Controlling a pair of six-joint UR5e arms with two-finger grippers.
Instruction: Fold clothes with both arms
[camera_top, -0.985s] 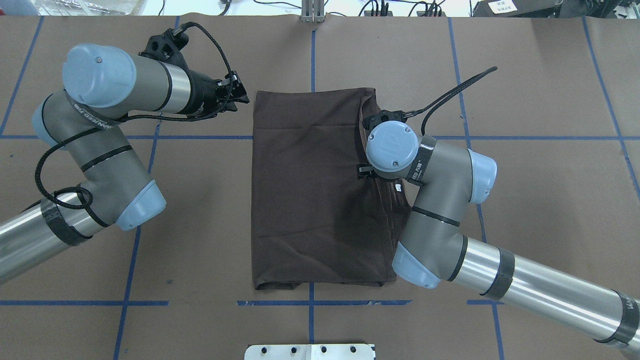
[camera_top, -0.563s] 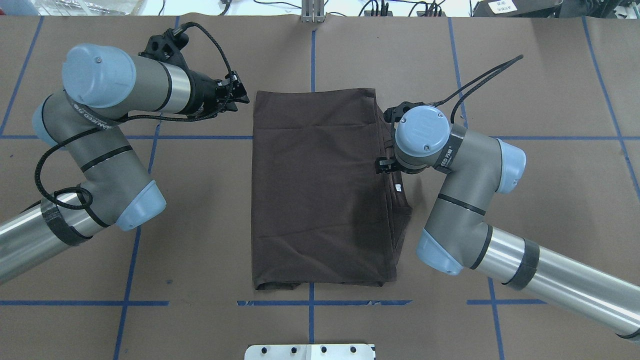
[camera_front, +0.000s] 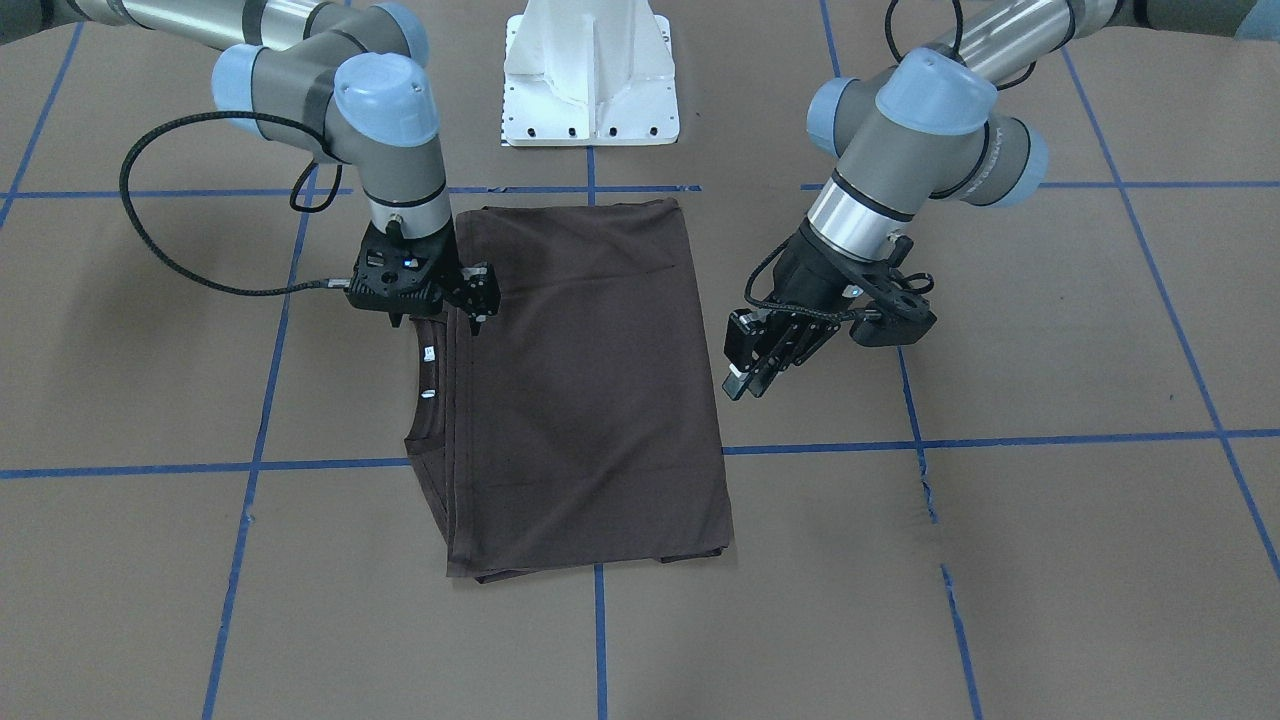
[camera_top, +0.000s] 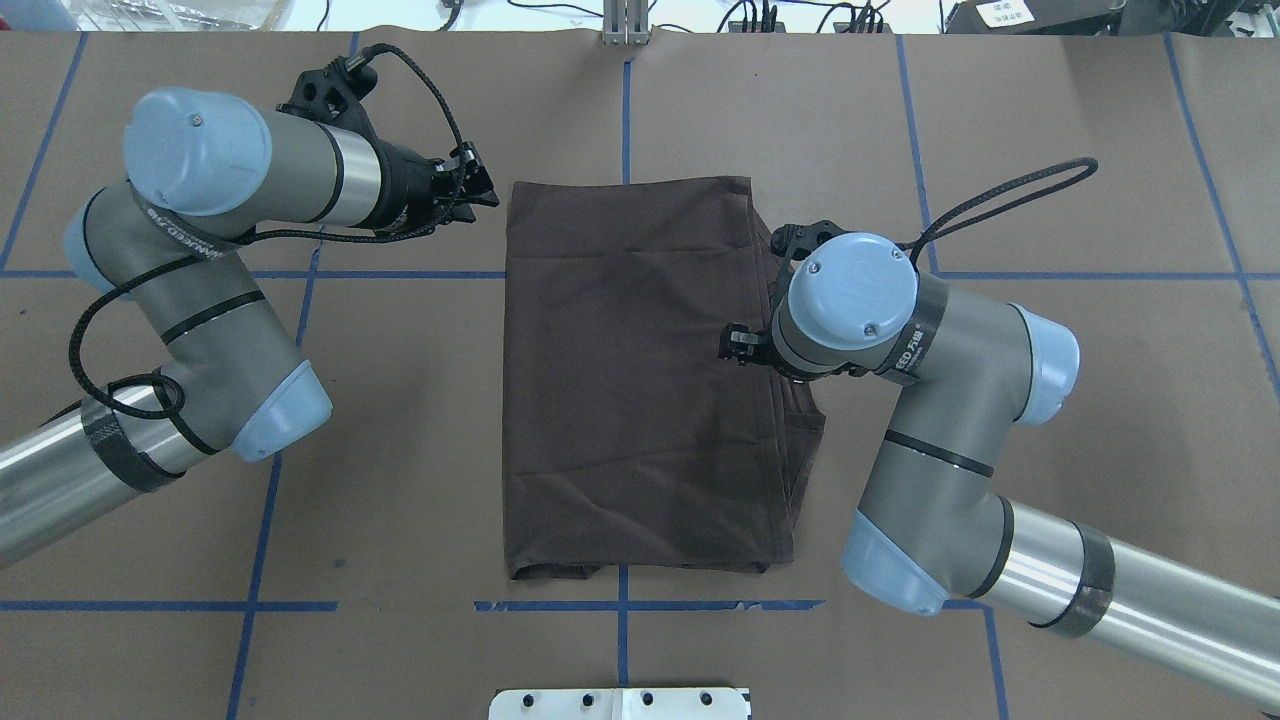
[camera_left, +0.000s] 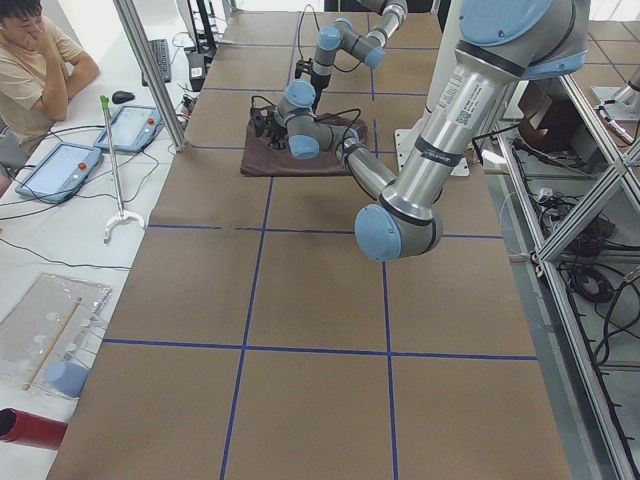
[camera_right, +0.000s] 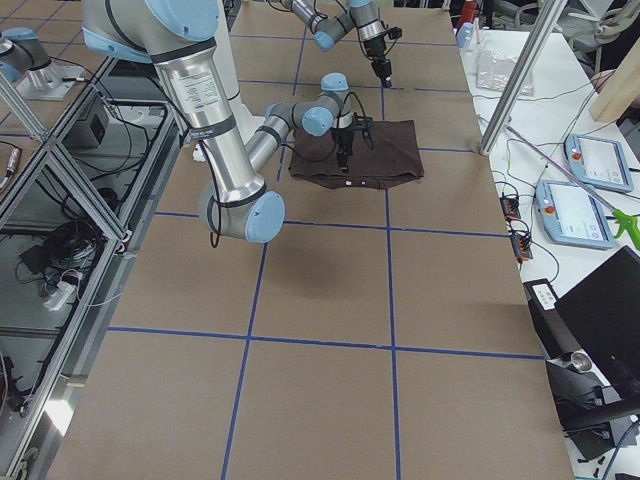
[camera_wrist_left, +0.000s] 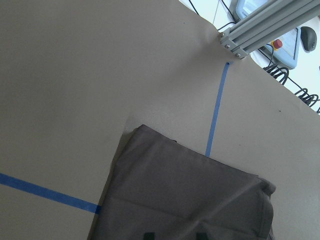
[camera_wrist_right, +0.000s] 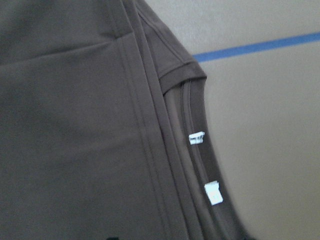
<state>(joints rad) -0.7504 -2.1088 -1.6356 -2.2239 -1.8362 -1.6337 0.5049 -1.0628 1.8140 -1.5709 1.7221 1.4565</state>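
The dark brown T-shirt lies flat in the middle of the table, straight out from the white base block. It is folded lengthwise into a tall rectangle. Its top layer is smooth, with only a few faint creases, and no sleeve sticks out. At both short ends a lower layer shows slightly under the top one.

Along the long edge on the robot's right, the layers are stacked in narrow steps with their stitched hems running side by side. There the ribbed collar peeks out from under the top fold, and two small white neck tags lie along its inner band. That edge is not straight. It juts out where the collar lies and slants back in toward both ends.

The right arm holds the right gripper pointing straight down, close over this collar edge. Its jaws are wide open, but I cannot tell whether it touches the cloth.

The left arm holds the left gripper raised beside the opposite long edge, toward the far corner and clear of the fabric. Its fingertips stand apart with nothing between them.

The table is covered in brown paper crossed by blue tape. A person sits at the far side.
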